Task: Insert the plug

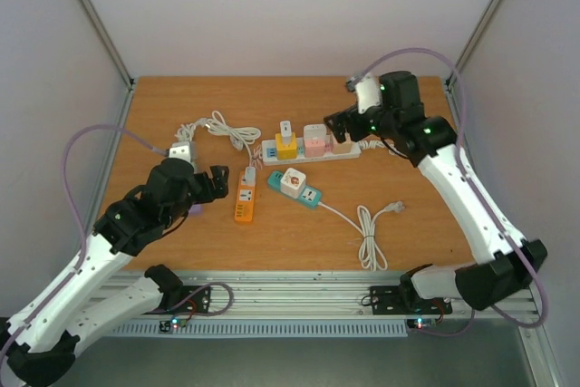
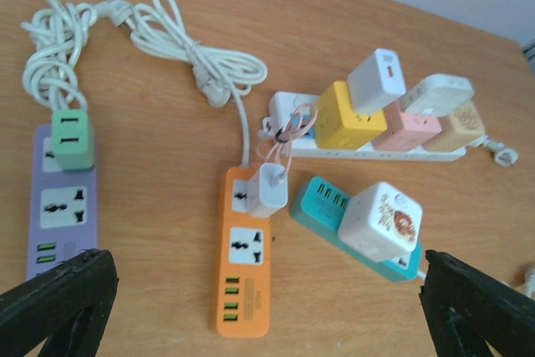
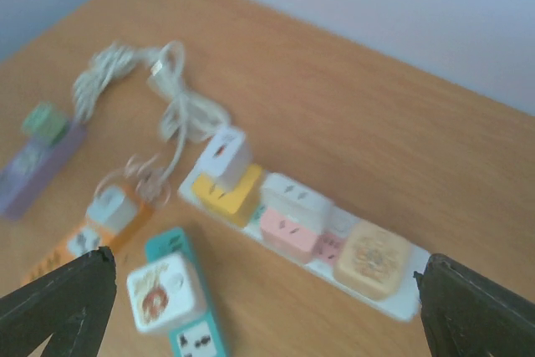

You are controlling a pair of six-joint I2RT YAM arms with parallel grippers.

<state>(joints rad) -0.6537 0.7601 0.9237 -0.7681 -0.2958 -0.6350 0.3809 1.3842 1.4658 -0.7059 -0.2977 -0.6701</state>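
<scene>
Top external view: the left gripper [image 1: 216, 184] and right gripper [image 1: 337, 122] hover over a wooden table [image 1: 299, 106], jaws spread wide, holding nothing. A white plug [image 1: 249, 174] sits in the far socket of an orange power strip [image 1: 244, 206] (just beside the left gripper), near a teal strip [image 1: 311, 196].

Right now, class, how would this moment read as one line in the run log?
left gripper: open, empty | right gripper: open, empty | orange strip: white plug plugged in | purple strip: green adapter plugged in

Four power strips: a purple strip [image 2: 63, 206], an orange strip [image 2: 238, 303], a teal strip [image 2: 322, 200], a white strip [image 2: 282, 104]; eight plug blocks [image 2: 380, 221] on them
</scene>
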